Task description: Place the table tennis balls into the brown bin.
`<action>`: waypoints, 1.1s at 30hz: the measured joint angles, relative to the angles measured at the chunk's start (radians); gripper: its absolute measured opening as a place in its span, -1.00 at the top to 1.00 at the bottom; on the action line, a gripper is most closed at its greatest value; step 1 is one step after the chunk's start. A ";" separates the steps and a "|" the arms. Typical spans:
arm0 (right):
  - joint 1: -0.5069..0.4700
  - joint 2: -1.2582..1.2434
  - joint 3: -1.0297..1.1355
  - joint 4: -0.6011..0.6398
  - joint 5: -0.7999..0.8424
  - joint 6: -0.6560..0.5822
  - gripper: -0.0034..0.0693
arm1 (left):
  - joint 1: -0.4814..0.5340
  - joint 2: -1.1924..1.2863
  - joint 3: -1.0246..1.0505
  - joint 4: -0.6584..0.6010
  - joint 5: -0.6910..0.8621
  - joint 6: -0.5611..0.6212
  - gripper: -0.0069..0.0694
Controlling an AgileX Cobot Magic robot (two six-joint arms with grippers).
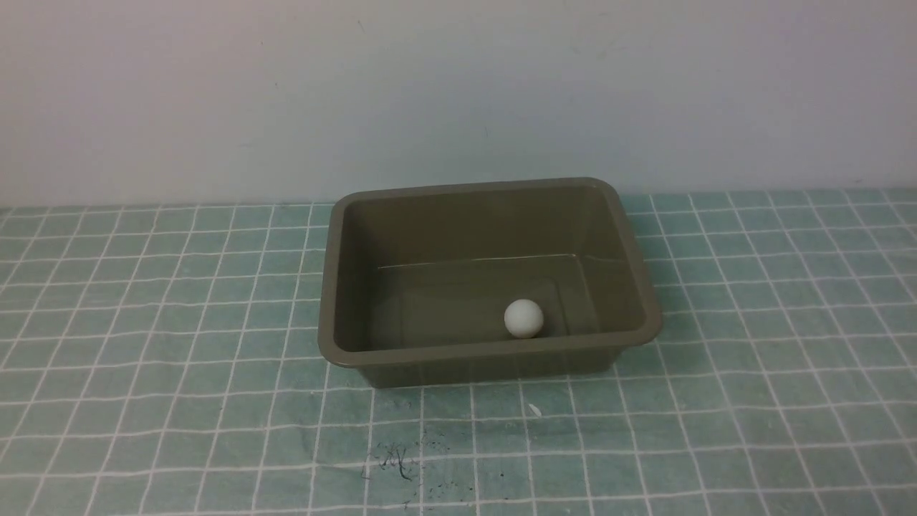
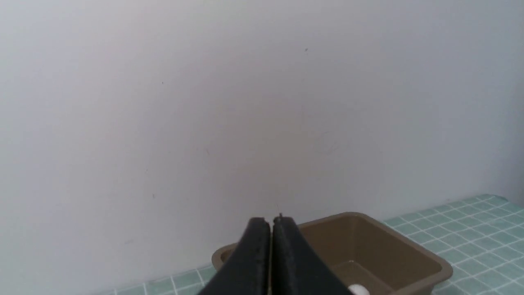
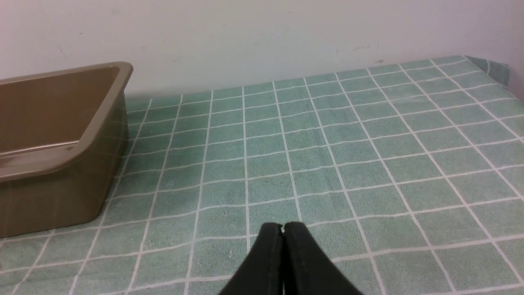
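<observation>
I see the small matte white table tennis ball (image 1: 524, 318) lying inside the olive-brown rectangular plastic bin (image 1: 487, 352) at centre frame, against its lower wall. My left gripper (image 2: 271, 223) and right gripper (image 3: 283, 228) are both pinched closed and empty.

One white table tennis ball (image 1: 524, 318) and one brown bin (image 1: 490, 352). One left gripper (image 2: 271, 223) and one right gripper (image 3: 283, 227) — two in all, both black. One green cloth (image 1: 143, 322) marked with a white grid of many small squares, and one plain pale wall (image 1: 458, 86)
</observation>
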 joint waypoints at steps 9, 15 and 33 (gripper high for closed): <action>0.000 0.000 0.000 0.000 0.000 -0.001 0.93 | 0.000 0.000 0.028 0.006 -0.004 -0.008 0.83; 0.000 0.000 0.000 0.001 0.000 -0.001 0.93 | 0.072 -0.021 0.148 0.091 -0.018 -0.020 0.83; 0.000 0.000 0.000 0.007 -0.001 -0.001 0.93 | 0.251 -0.021 0.510 0.133 -0.074 -0.060 0.83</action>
